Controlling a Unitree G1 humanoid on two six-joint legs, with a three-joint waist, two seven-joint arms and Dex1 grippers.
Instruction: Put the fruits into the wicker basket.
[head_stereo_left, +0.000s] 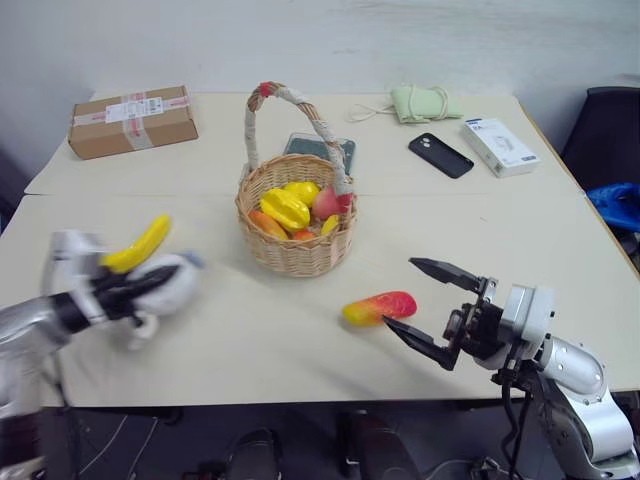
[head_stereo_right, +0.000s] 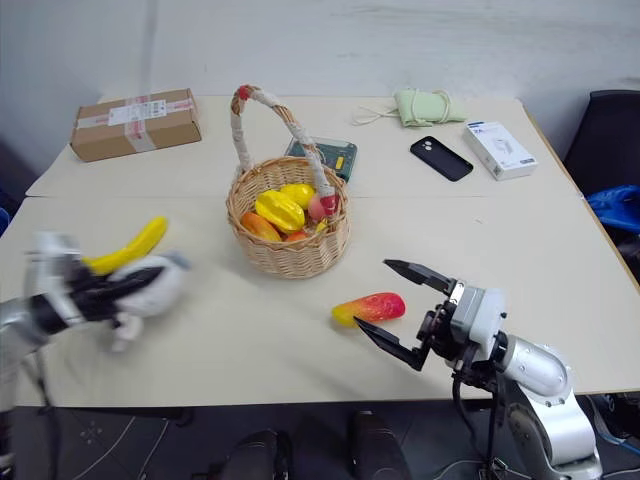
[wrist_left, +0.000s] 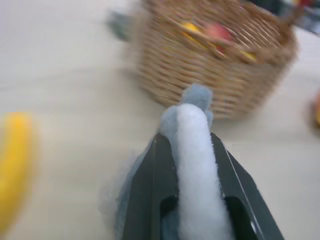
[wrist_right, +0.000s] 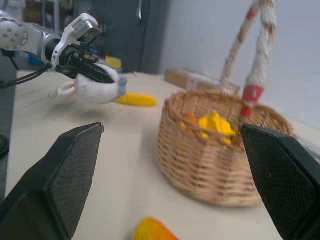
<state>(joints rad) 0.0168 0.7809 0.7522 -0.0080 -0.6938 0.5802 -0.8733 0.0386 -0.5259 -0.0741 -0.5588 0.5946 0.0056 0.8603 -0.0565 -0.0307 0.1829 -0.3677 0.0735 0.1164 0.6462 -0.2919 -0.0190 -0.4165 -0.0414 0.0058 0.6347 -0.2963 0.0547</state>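
Note:
The wicker basket stands mid-table with several yellow, orange and pink fruits inside. To its left a yellow banana lies on the table. Just in front of the banana, my left gripper is shut on a grey-white plush toy, held clear of the tabletop. A red-to-yellow mango lies in front of the basket. Right beside the mango, my right gripper stands open with nothing between its fingers.
A brown cardboard box sits at the far left. A black phone, a white box and a green pouch lie at the far right. A dark flat item lies behind the basket.

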